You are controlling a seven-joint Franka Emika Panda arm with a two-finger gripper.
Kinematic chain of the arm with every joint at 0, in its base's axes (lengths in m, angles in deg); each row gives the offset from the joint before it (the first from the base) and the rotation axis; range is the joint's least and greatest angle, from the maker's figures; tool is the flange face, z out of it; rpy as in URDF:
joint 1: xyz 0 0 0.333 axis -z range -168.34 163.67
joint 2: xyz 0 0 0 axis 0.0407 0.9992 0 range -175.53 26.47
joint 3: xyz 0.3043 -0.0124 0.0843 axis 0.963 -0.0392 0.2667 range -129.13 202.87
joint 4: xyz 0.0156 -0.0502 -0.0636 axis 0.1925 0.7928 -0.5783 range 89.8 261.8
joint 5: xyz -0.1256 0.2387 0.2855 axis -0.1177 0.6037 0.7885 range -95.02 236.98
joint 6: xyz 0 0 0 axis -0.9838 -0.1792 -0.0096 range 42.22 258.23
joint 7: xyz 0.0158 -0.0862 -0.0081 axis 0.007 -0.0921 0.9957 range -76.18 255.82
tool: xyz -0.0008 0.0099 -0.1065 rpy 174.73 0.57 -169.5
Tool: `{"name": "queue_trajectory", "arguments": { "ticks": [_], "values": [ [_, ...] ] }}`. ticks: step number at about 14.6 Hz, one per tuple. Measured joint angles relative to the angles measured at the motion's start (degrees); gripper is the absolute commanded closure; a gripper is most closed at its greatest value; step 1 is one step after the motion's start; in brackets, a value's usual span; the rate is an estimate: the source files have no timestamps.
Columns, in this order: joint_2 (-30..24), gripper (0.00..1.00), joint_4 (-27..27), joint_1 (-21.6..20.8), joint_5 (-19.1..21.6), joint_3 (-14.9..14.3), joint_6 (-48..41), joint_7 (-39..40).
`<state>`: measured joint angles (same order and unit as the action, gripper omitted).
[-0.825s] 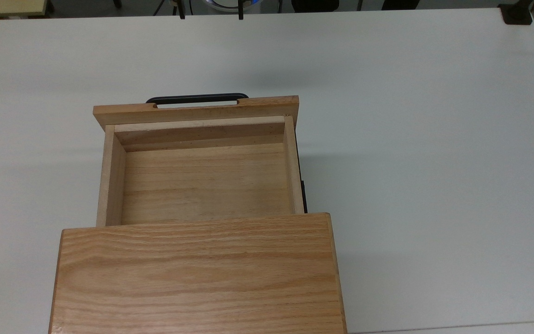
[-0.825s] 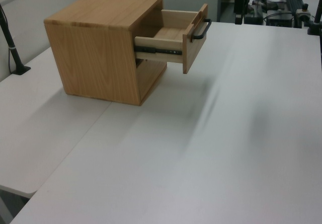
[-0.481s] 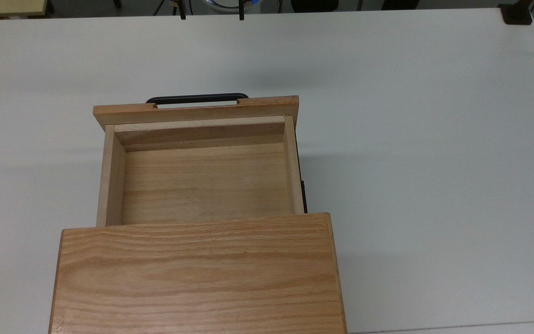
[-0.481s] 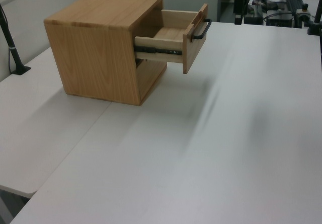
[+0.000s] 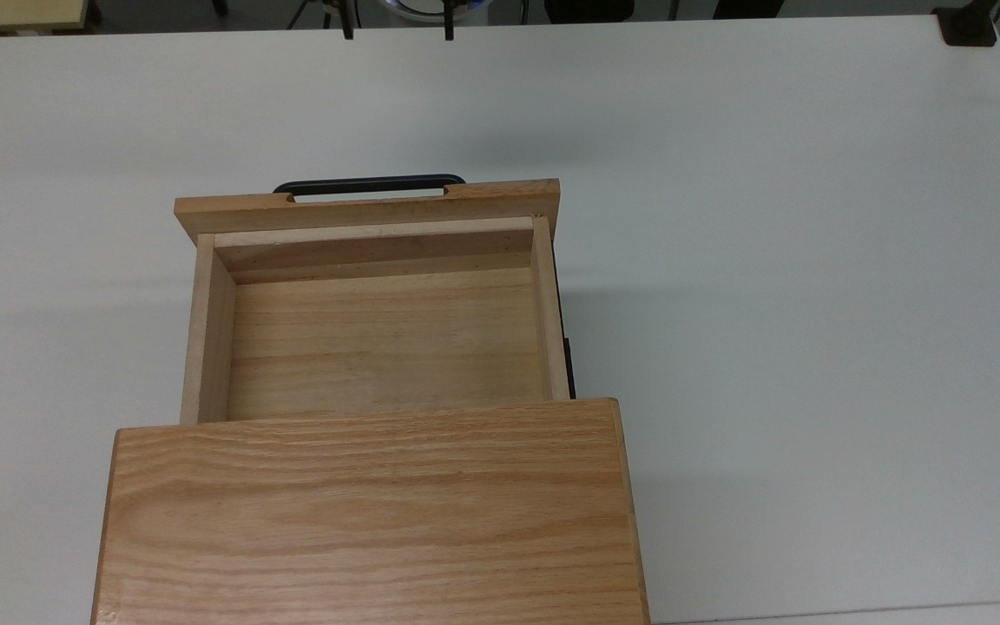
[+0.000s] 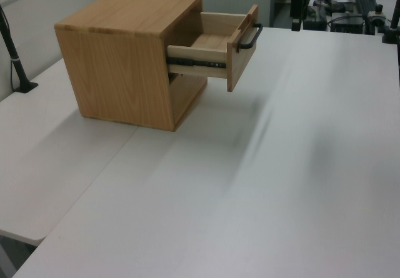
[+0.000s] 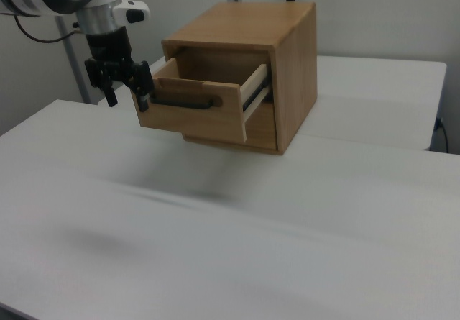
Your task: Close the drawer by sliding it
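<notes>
The drawer (image 5: 378, 338) is a light wooden tray, pulled far out of its cabinet and empty inside. A thin black bar handle (image 5: 370, 185) runs across its wider front panel (image 7: 194, 111). In the left view the drawer (image 6: 215, 40) juts out to the right, with a black slide rail along its side. In the right view my gripper (image 7: 128, 103) hangs open at the left end of the front panel, beside the handle (image 7: 183, 103). Nothing is between its fingers.
The oak-grained cabinet (image 5: 370, 512) that houses the drawer stands on a white table (image 5: 812, 260), which stretches wide and bare in front of the drawer. A black clamp (image 5: 969, 26) sits at the table's far right corner in the top view. A black post (image 6: 14, 56) stands at the left view's left.
</notes>
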<state>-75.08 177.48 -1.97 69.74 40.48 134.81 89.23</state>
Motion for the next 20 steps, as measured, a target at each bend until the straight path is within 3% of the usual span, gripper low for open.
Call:
{"name": "queue_trajectory", "arguments": {
  "ticks": [2, 7, 8, 20],
  "values": [
    [0.03, 0.46, 0.0, -0.01, 0.0, 0.02, 0.0, 0.1],
    [0.15, 0.96, 0.0, -0.03, 0.0, 0.06, 0.0, 1.39],
    [0.22, 1.0, 0.01, -0.03, 0.0, 0.06, 0.0, 1.53],
    [4.23, 1.0, 0.0, 0.29, 0.0, -0.01, 3.89, 3.76]
  ]
}}
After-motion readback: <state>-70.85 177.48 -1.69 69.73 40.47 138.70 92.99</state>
